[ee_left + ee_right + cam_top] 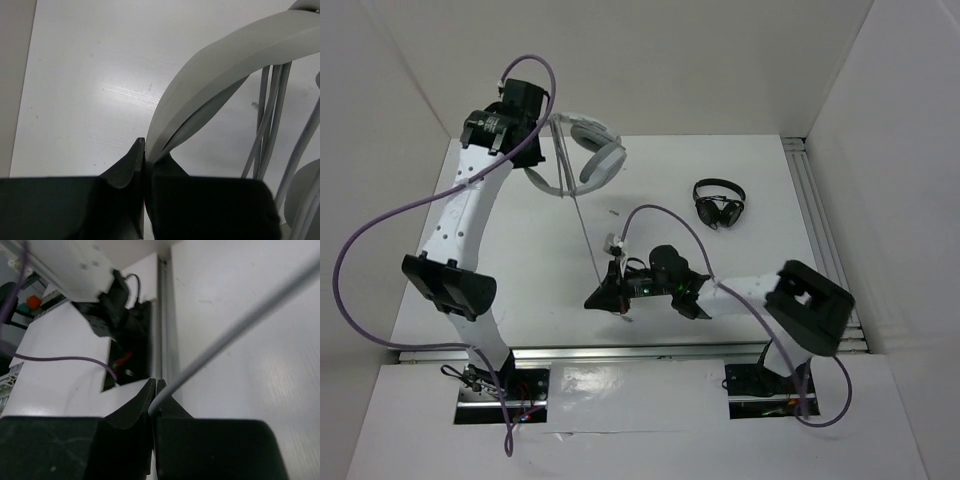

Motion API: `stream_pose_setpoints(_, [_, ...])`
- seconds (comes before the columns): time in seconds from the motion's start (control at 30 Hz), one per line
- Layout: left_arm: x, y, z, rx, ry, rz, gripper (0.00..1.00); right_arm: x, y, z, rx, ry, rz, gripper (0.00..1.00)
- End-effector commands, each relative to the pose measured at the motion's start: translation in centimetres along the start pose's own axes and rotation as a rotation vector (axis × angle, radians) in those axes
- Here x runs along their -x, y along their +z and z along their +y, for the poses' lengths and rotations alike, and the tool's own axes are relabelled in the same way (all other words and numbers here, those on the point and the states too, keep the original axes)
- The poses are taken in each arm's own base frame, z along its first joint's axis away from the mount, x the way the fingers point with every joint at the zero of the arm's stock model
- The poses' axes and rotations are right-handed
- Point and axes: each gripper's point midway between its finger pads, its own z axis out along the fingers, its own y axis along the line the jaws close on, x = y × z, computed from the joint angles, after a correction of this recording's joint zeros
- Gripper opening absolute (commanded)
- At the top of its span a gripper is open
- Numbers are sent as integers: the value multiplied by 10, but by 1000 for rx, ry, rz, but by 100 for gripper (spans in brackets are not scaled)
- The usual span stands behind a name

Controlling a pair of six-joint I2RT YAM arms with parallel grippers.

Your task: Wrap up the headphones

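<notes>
The white and light-grey headphones (592,150) are at the far left of the white table. My left gripper (533,150) is shut on their wide headband; the left wrist view shows the band (225,55) pinched between the gripper's (145,150) closed jaws, with several loops of thin grey cable (267,115) hanging beside it. The cable (582,225) runs taut from the headphones toward the near edge. My right gripper (593,299) is shut on it near the table's middle front. The right wrist view shows the cable (235,330) clamped in the gripper (155,390).
Smaller black headphones (720,203) lie at the right middle of the table. An aluminium rail (820,230) lines the right edge and another (620,352) the near edge. White walls enclose the back and sides. The left arm's base (115,305) shows in the right wrist view.
</notes>
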Motion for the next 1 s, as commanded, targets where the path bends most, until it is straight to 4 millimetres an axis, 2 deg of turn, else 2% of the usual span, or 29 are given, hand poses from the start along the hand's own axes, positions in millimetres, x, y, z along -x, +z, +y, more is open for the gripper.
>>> stream_pose_setpoints(0.0, [21, 17, 2, 68, -163, -110, 0, -7, -9, 37, -68, -137, 84, 0])
stream_pose_setpoints(0.03, [13, 30, 3, 86, -165, -83, 0, 3, -8, 45, -78, -177, 75, 0])
stream_pose_setpoints(0.1, [-14, 52, 11, 172, -156, -23, 0, 5, -14, 70, -59, -185, 111, 0])
stream_pose_setpoints(0.17, [-33, 60, 6, 193, -141, 17, 0, 28, -17, 89, -32, -242, 89, 0])
stream_pose_setpoints(0.2, [-55, 69, 6, 219, -97, 64, 0, 22, -21, 90, -37, -231, 137, 0])
stream_pose_setpoints(0.27, [-72, 65, -15, 168, -26, 69, 0, 44, -23, 90, -78, -303, 133, 0])
stream_pose_setpoints(0.3, [-92, 62, -17, 171, 26, 93, 0, 48, -25, 84, -119, -327, 151, 0])
stream_pose_setpoints(0.33, [-103, 60, -21, 165, 73, 98, 0, 39, -34, 72, -189, -328, 225, 0])
stream_pose_setpoints(0.37, [-115, 53, -34, 133, 130, 99, 0, 65, -39, 58, -308, -407, 207, 0])
stream_pose_setpoints(0.4, [-125, 52, -36, 123, 166, 106, 0, 71, -46, 46, -393, -432, 231, 0])
stream_pose_setpoints(0.43, [-145, 49, -36, 103, 220, 136, 0, 90, -65, 29, -575, -467, 246, 0])
stream_pose_setpoints(0.47, [-154, 48, -40, 76, 255, 148, 0, 98, -75, 19, -664, -489, 258, 0])
stream_pose_setpoints(0.5, [-164, 45, -49, 23, 331, 162, 0, 110, -88, 11, -750, -523, 263, 0])
stream_pose_setpoints(0.53, [-186, 47, -53, -17, 376, 221, 0, 117, -95, 7, -822, -546, 270, 0])
stream_pose_setpoints(0.57, [-194, 43, -55, -34, 393, 232, 0, 138, -117, -4, -981, -592, 249, 0])
stream_pose_setpoints(0.6, [-200, 41, -53, -38, 420, 237, 0, 146, -127, -9, -1052, -615, 239, 0])
stream_pose_setpoints(0.63, [-216, 41, -47, -30, 448, 265, 0, 159, -139, -10, -1125, -637, 204, 0])
stream_pose_setpoints(0.67, [-224, 37, -51, -68, 449, 279, 0, 175, -159, -17, -1271, -659, 133, 0])
stream_pose_setpoints(0.7, [-225, 26, -55, -114, 459, 257, 0, 182, -169, -18, -1333, -707, 120, 0])
stream_pose_setpoints(0.73, [-235, 22, -53, -139, 478, 268, 0, 189, -178, -18, -1380, -727, 79, 0])
stream_pose_setpoints(0.8, [-241, 9, -63, -223, 483, 257, 0, 196, -188, -20, -1448, -770, 15, 0])
stream_pose_setpoints(0.83, [-238, -1, -63, -259, 484, 226, 0, 197, -190, -21, -1468, -775, -14, 0])
stream_pose_setpoints(0.87, [-246, -5, -63, -278, 497, 231, 0, 205, -195, -19, -1479, -764, -76, 0])
stream_pose_setpoints(0.9, [-246, -16, -73, -327, 525, 203, 0, 205, -194, -20, -1478, -761, -88, 2])
stream_pose_setpoints(0.97, [-247, -31, -77, -384, 544, 177, 0, 208, -203, -30, -1499, -750, -100, 6])
